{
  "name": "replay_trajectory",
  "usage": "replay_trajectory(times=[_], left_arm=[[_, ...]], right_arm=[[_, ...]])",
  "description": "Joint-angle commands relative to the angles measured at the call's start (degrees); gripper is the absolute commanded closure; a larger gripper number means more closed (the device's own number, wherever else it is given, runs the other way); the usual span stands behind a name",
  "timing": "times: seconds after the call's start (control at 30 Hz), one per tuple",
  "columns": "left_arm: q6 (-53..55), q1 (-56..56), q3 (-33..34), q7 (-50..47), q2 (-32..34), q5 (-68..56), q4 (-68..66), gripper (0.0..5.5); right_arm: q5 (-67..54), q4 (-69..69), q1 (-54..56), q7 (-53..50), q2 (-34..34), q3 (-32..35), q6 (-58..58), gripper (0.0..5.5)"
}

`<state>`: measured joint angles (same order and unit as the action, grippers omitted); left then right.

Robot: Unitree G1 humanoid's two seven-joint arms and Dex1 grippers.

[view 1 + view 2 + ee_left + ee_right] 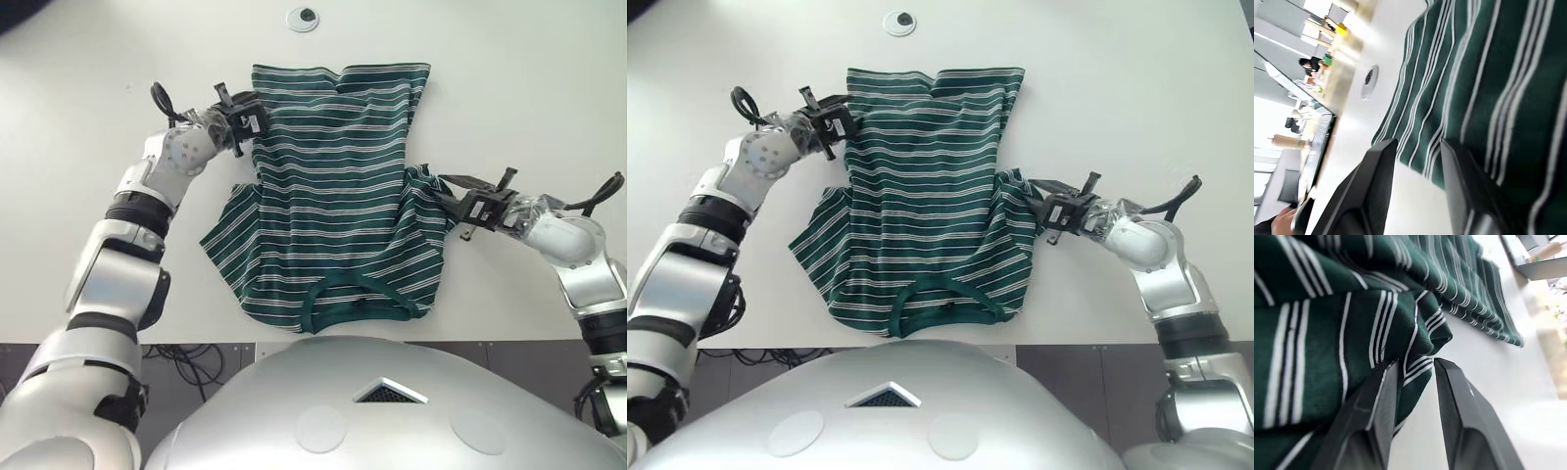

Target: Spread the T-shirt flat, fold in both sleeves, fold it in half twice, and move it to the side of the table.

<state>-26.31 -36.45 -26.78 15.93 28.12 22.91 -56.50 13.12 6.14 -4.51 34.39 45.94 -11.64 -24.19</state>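
A dark green T-shirt (333, 186) with white stripes lies on the white table (529, 88), its collar (355, 294) nearest me and its hem at the far side. The left sleeve (223, 235) is spread out flat. At the shirt's left edge, near the far hem, my left gripper (252, 117) is open; in the left wrist view its fingers (1376, 181) straddle the flat cloth edge. My right gripper (443, 196) is at the shirt's right side, part open around the edge of the bunched right sleeve (1415, 338), which puckers up between its fingers (1454, 396).
A round grey cap (303, 19) is set into the table beyond the hem. Bare table stretches to the left and right of the shirt. The table's front edge runs just below the collar, with cables (186, 362) hanging under it.
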Motion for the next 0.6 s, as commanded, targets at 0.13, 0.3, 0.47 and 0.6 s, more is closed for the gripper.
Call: replay_trajectory(times=[0.13, 0.3, 0.47, 0.6], left_arm=[[-2.3, -1.1, -0.7, -4.5, 0.6, 4.7, -13.8, 3.93], [-5.1, -1.1, 1.3, -4.6, 2.2, 3.5, -14.7, 3.93], [-15.1, 2.0, 6.7, 1.8, 1.4, -4.6, -6.3, 3.93], [-18.2, 7.1, 12.7, 7.7, 4.2, -13.8, 5.5, 3.93]], right_arm=[[0.4, 1.0, -9.4, 7.3, 10.0, 1.3, 1.6, 4.18], [-4.2, -1.9, -13.3, 8.7, 13.1, 5.7, 2.2, 4.18], [-4.7, -2.3, -11.4, 7.0, 10.6, 6.8, 1.3, 4.18], [-5.3, -2.4, -11.6, 6.9, 10.4, 7.7, 1.0, 4.18]])
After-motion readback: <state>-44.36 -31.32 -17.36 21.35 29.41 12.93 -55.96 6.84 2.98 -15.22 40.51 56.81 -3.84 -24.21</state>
